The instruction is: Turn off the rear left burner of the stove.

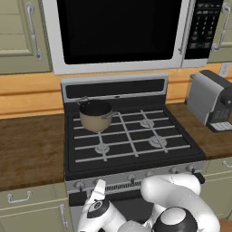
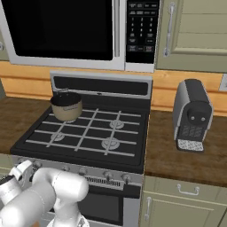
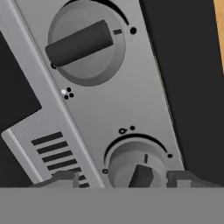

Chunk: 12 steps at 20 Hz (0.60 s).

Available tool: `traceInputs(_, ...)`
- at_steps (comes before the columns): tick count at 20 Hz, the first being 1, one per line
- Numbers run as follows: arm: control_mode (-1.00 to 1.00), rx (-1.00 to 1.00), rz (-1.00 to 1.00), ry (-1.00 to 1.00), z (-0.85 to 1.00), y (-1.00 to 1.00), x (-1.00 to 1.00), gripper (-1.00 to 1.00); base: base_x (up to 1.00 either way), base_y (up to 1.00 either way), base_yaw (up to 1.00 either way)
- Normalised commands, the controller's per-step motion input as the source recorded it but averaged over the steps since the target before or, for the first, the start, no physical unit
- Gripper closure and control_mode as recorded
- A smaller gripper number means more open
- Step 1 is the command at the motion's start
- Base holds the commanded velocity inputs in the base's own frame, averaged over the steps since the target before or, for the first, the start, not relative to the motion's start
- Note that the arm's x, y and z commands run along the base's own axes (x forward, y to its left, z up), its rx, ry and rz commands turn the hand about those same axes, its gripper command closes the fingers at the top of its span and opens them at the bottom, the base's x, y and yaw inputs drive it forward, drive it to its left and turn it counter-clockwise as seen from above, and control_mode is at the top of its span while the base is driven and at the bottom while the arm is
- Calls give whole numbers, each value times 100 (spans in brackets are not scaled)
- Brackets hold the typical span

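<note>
Because the task is done at the knobs and not at the flame, the arm is folded low before the stove (image 1: pixel 131 136), its hand down at the left end of the silver front strip (image 3: pixel 109 105).

Stove: wide black top with grates, well above and beyond the gripper (image 3: pixel 124 180). Rear left burner (image 1: pixel 96 118) sits under the tan saucepan (image 1: pixel 95 115), hidden by it, at the far left corner by the back panel; no flame can be made out.

Arm pose: white elbow bulks at the lower edge of both base views; the wrist reaches left and forward, the hand close against the knob strip, rolled so the strip runs slantwise in the hand view.

Knobs: nearer knob (image 3: pixel 139 168) lies directly ahead, between the two finger tips (image 3: pixel 65 178), its bar pointing toward the camera. A second knob (image 3: pixel 85 41) stands farther along the strip, bar turned crosswise.

Gripper: jaws spread wide, one tip each side of the nearer knob, not yet closed on it. Judgement: approach stage; which knob serves the rear left burner cannot be read from the small marks.
</note>
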Motion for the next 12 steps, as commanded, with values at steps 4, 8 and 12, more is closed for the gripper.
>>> traceInputs(4,-100,0,0,-6,8,0,0,-100,0,0,0)
traceInputs(8,-100,0,0,-10,37,0,0,-100,0,0,0)
traceInputs(12,-100,0,0,-2,30,0,1,-100,0,0,0)
